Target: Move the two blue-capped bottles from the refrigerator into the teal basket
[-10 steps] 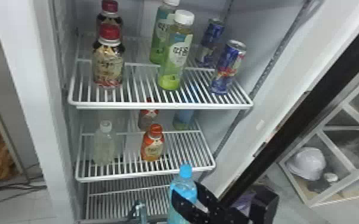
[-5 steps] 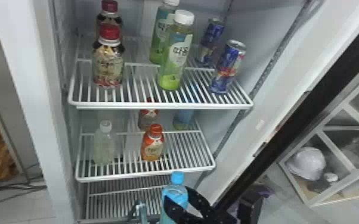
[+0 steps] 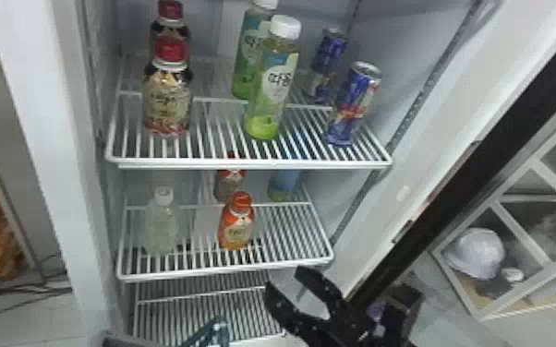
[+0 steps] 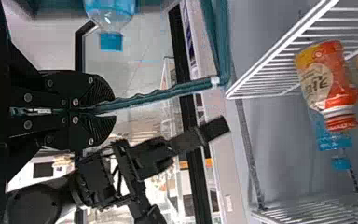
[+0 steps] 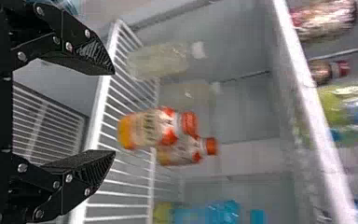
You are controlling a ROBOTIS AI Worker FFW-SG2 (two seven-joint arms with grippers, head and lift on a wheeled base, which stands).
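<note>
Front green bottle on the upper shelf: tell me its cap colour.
The cap is white; it shows best in the head view.

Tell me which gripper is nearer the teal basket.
Left. The left gripper is shut on the teal basket's rim. The right gripper hangs open, apart from the basket and to its right in the head view.

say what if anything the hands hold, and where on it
The left hand holds the teal basket by its handle; the right hand is open and empty.
</note>
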